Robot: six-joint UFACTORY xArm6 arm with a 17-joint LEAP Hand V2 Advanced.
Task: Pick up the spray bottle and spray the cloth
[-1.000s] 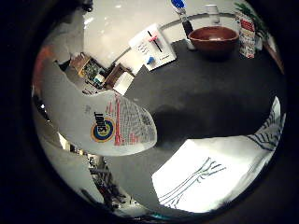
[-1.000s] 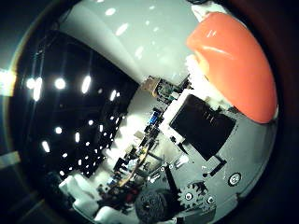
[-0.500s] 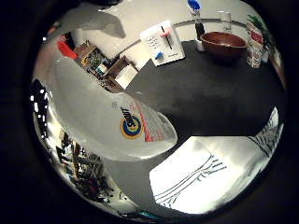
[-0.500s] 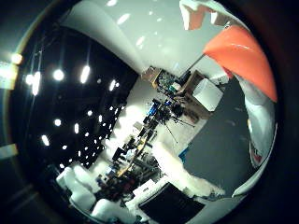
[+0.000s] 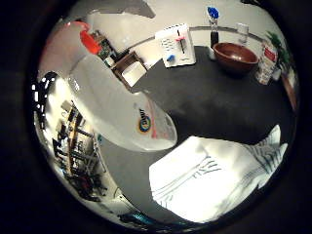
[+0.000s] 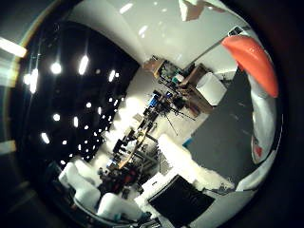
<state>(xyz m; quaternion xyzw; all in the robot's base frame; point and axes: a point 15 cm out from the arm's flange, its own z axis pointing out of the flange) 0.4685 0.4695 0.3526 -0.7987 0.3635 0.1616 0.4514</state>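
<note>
The spray bottle (image 5: 122, 117) is seen close against the palm, long axis tilted above the cloth (image 5: 214, 178) on the worktop (image 5: 204, 102); hand grip can't be told.

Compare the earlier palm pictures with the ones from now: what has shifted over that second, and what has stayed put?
The whole view has swung, so the palm cameras moved. The spray bottle stays close to the palm throughout, though its angle to the camera changed and its orange top now sits further off. The cloth lies flat on the dark table, and the brown bowl stands where it was.
</note>
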